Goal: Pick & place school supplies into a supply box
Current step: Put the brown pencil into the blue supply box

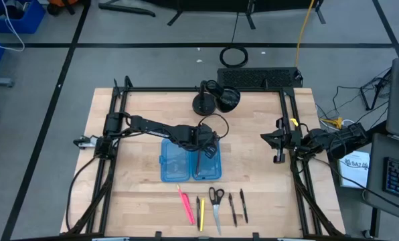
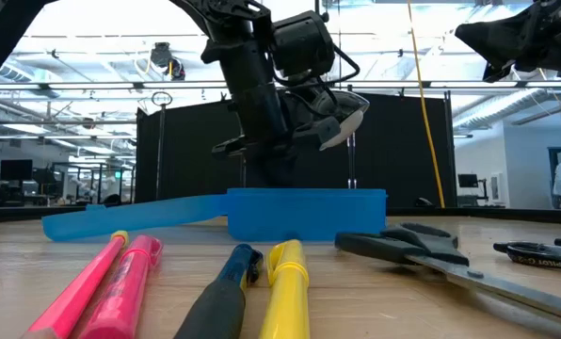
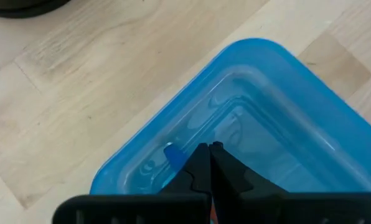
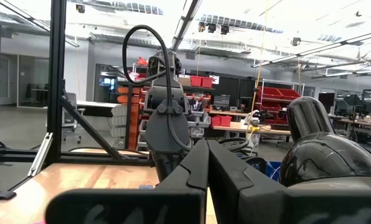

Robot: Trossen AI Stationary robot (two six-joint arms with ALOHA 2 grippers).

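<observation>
The translucent blue supply box (image 1: 175,161) lies open on the table's middle, both halves up; it also shows in the low view (image 2: 304,212). My left gripper (image 1: 205,148) is over the far end of its right half, shut on a thin dark pen (image 1: 197,164) that slants down into that half. Pink markers (image 1: 185,205), a black-and-yellow pen pair (image 1: 200,212), scissors (image 1: 216,201) and two black pens (image 1: 237,206) lie in a row near the front edge. My right gripper (image 1: 278,142) is shut and empty at the table's right side. My left gripper (image 3: 209,148) pinches the pen at its far end; a blue tip (image 3: 172,155) sticks out beside the fingertips. The fingers slant down into the box's right half (image 3: 285,112) from above. The rest of the pen runs toward the near edge; the fingers hide it in the wrist view.
A black round base and a dark lamp-like object (image 1: 216,99) stand at the table's far middle. A black metal frame (image 1: 116,134) runs along the left, far and right edges. Bare wood lies left and right of the box.
</observation>
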